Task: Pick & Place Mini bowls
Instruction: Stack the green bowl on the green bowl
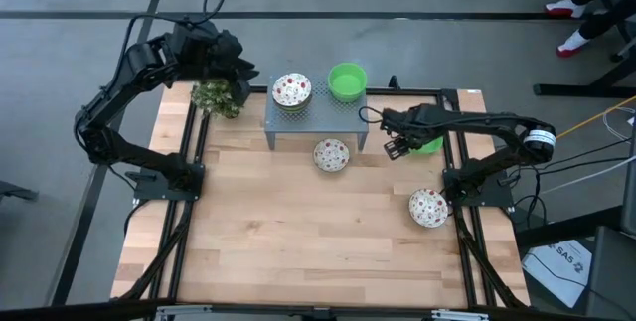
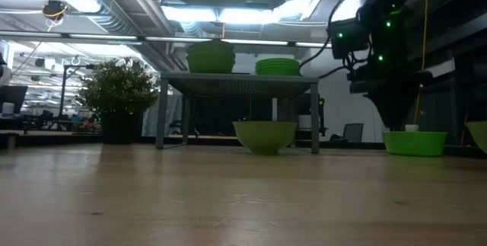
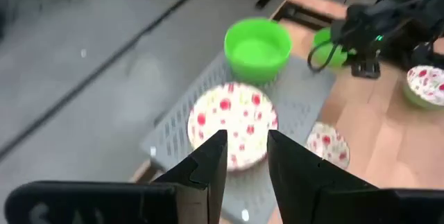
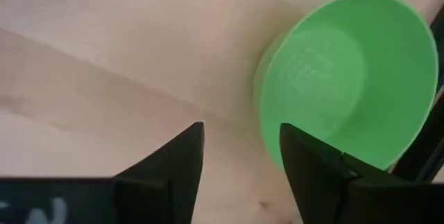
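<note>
On the grey perforated stand [image 1: 298,127] sit a speckled mini bowl [image 1: 291,89] and a green one [image 1: 347,80]. Another speckled bowl [image 1: 331,154] rests on the table in front of the stand, and one more [image 1: 428,207] sits near the right arm's base. A green bowl [image 4: 347,71] stands on the table right of the stand. My right gripper [image 4: 239,148] is open and points down just beside it, one finger [image 4: 312,161] over its near rim. My left gripper [image 3: 246,151] is open and empty, high at the far left, looking down on the stand's speckled bowl [image 3: 232,120].
A small potted plant [image 1: 219,97] stands at the far left, under my left arm. Black rails [image 1: 189,212] run along the table's left and right sides. The wide near half of the wooden table [image 1: 298,251] is bare wood.
</note>
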You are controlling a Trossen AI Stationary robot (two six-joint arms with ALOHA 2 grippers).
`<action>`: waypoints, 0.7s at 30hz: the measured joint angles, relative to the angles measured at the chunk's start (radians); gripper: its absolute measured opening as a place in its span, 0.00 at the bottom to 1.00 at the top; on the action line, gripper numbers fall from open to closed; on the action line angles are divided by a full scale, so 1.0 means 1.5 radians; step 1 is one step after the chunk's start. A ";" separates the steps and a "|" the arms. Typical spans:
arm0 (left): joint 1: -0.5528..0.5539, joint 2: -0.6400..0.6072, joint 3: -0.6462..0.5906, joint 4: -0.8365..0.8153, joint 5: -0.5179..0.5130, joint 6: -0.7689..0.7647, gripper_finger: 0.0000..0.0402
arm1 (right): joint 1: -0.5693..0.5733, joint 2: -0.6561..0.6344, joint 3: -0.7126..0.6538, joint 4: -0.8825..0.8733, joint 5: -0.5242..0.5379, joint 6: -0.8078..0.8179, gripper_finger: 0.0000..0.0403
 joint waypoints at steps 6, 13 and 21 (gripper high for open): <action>0.010 0.000 -0.006 -0.063 -0.002 -0.040 0.24 | 0.000 0.000 -0.024 0.024 0.026 -0.012 0.47; 0.009 0.000 -0.006 -0.065 -0.002 -0.039 0.24 | 0.000 0.000 -0.028 0.040 0.038 -0.062 0.47; 0.009 0.000 -0.006 -0.065 -0.002 -0.027 0.24 | 0.001 -0.026 -0.029 0.054 0.043 -0.091 0.47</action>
